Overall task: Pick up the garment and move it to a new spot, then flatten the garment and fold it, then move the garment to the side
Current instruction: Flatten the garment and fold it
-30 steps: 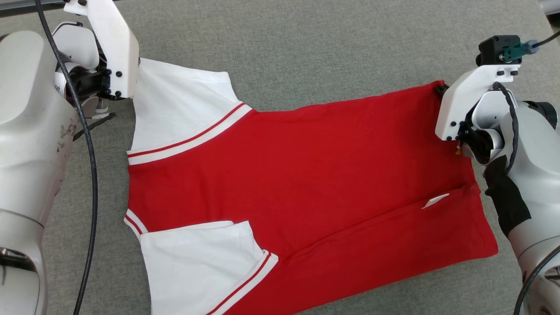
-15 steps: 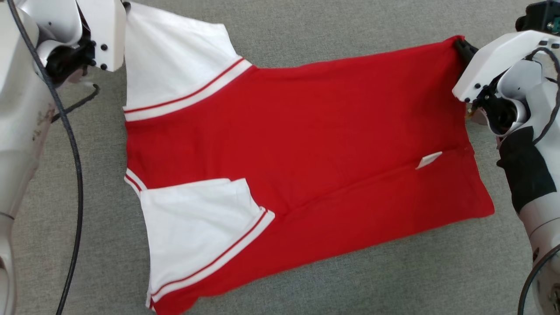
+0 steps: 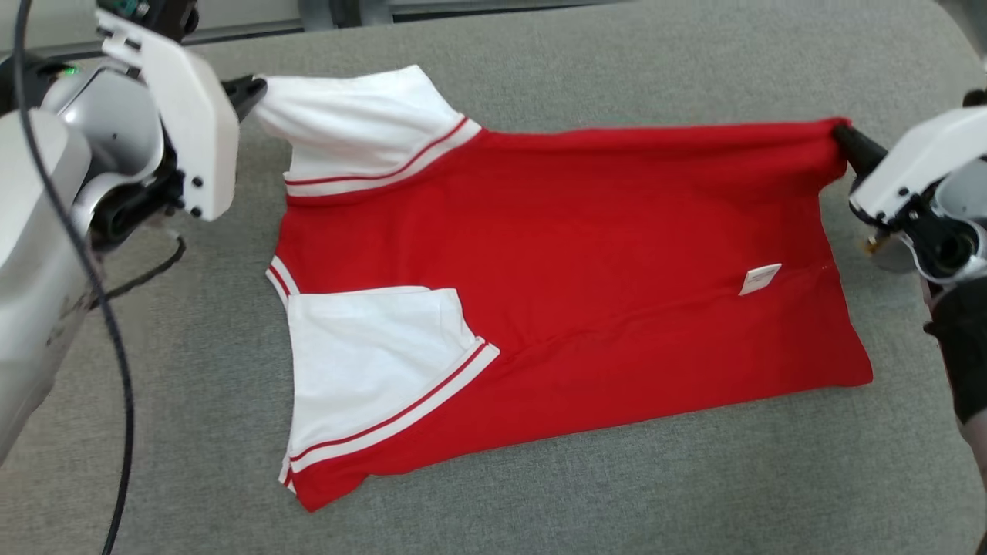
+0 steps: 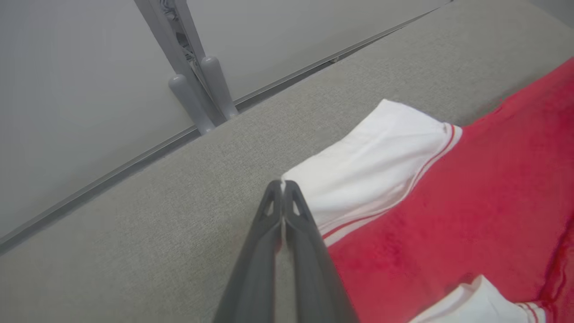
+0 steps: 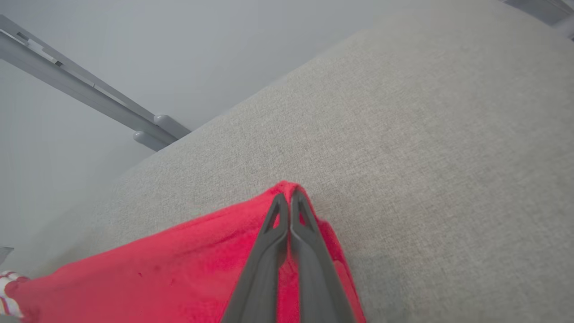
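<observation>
Grey surface [image 3: 540,501]: garment [image 3: 601,231] pinched by L fingers [image 3: 245,91], R fingers [image 3: 854,146].

light: bright, even, soft – shadows: faint | focus: head view sharp – wrist views bent at frame edges

We see a grey worktop covered in woven fabric [image 3: 586,501]. On it lies a red garment with white striped sleeves [image 3: 586,254], spread mostly flat, sleeves to the left, hem to the right. The near sleeve is folded over the red body, and both far corners are raised off the surface.
</observation>
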Available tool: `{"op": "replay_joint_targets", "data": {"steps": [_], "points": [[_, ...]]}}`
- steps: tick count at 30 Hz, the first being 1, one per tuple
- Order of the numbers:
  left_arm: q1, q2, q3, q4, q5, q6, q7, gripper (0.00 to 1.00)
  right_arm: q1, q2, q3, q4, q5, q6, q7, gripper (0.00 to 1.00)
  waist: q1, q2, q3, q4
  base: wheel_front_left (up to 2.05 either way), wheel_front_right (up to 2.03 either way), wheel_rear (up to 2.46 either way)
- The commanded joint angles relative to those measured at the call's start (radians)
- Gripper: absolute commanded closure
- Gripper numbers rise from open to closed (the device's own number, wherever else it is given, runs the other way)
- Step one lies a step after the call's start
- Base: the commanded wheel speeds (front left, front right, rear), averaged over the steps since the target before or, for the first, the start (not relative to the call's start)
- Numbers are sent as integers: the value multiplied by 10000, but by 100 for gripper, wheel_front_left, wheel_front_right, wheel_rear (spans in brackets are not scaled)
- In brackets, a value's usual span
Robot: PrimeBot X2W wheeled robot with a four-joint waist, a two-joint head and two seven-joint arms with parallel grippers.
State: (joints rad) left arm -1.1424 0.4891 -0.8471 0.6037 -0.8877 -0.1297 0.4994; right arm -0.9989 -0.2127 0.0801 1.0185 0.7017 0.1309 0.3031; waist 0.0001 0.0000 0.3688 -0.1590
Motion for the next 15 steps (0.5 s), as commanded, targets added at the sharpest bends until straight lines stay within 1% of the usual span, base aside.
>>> {"op": "replay_joint_targets", "data": {"steps": [1,3,7,11,15], "points": [[389,327,28,-360,-227,0,-152,100,417,-214,103,-297,372,-4,200,100,-1,0,-239,133,0,0,0],[904,716,106,-885,-382,5,-287,100,890,-528,208,-673,805,-4,383,100,-1,0,-383,196,0,0,0],[2088,1322,262,-2213,-848,392,-353,100,1790,-1013,380,-1230,1508,-5,638,100,-1,0,-675,334,0,0,0],[3390,1886,385,-3866,-1295,1046,-363,100,2465,-1327,565,-1636,1851,-5,735,100,-1,0,-833,411,0,0,0],[4557,2349,442,-5409,-1510,1763,-522,100,3012,-1550,740,-2018,1951,-5,667,100,-1,0,-865,460,0,0,0]]}}
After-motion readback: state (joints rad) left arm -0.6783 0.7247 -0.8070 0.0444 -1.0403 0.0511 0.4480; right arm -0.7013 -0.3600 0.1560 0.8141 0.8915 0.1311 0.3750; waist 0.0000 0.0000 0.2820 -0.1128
